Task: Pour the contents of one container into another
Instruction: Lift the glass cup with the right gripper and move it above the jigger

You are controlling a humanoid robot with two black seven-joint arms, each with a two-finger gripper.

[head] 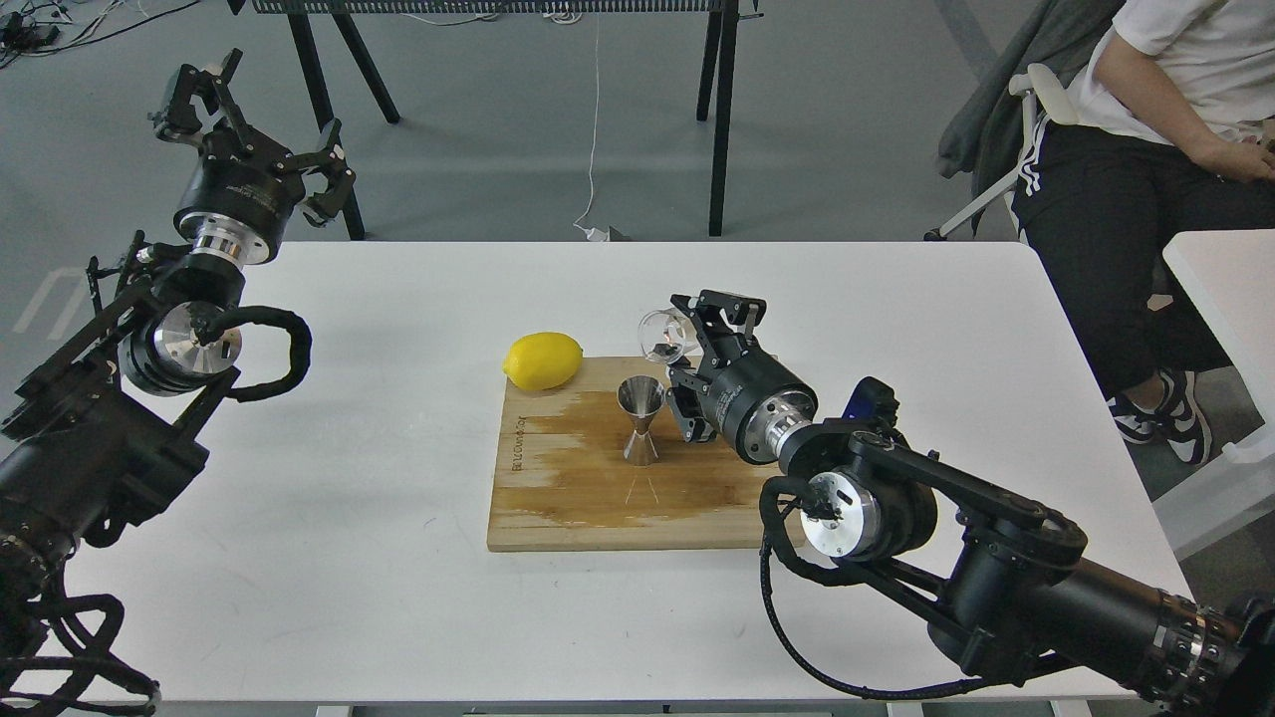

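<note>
Nearest you, your right arm sweeps in low from the bottom right corner, and its right claw [690, 344] sits out over the wooden cutting board [568, 508]. That claw is clamped on the small clear glass cup [662, 334], which is tipped well over on its side, mouth facing left, held in the air just above and to the right of the steel jigger [640, 421]. The jigger stands upright near the middle of the board, open cone up, not touching the cup. The board shows wet, darker patches across its surface. On the board's far left corner, you've got a yellow lemon [543, 360]. Over on your left, the left claw [249, 124] is raised high beyond the counter's far left corner, fingers spread wide, holding nothing. A person in a white shirt [1165, 110] sits at the far right.
</note>
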